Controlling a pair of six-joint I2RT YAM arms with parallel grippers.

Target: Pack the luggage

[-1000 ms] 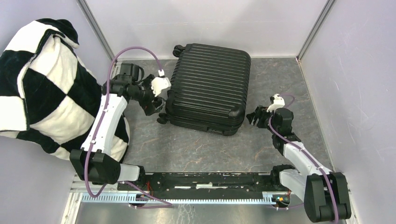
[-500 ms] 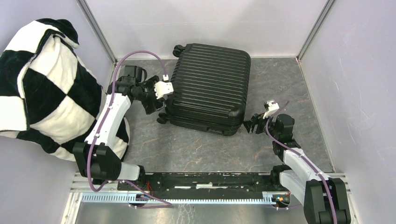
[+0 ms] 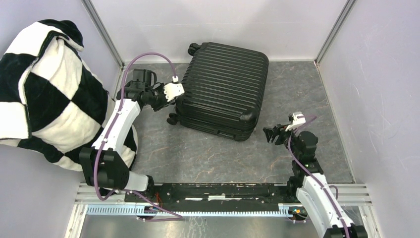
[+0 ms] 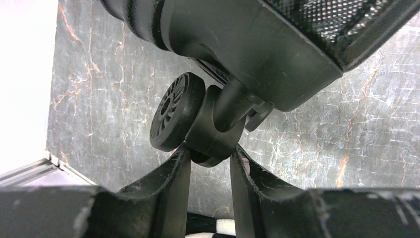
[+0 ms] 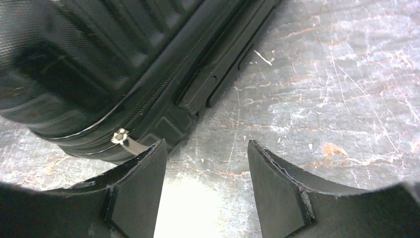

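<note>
The luggage (image 3: 223, 84) lies closed and flat on the counter (image 3: 198, 153), toward the back wall. The left gripper (image 4: 210, 161) has its jaws clamped on the mount of the near-left caster wheel (image 4: 176, 119). The right gripper (image 5: 205, 163) hovers at the near-right corner beside the zipper pull (image 5: 121, 136), jaws open and empty. A checkered blanket (image 3: 44, 94) is heaped at the left.

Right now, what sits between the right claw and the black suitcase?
Nothing: only a narrow strip of bare marbled table separates the right gripper from the luggage, clearest in the top view.
</note>
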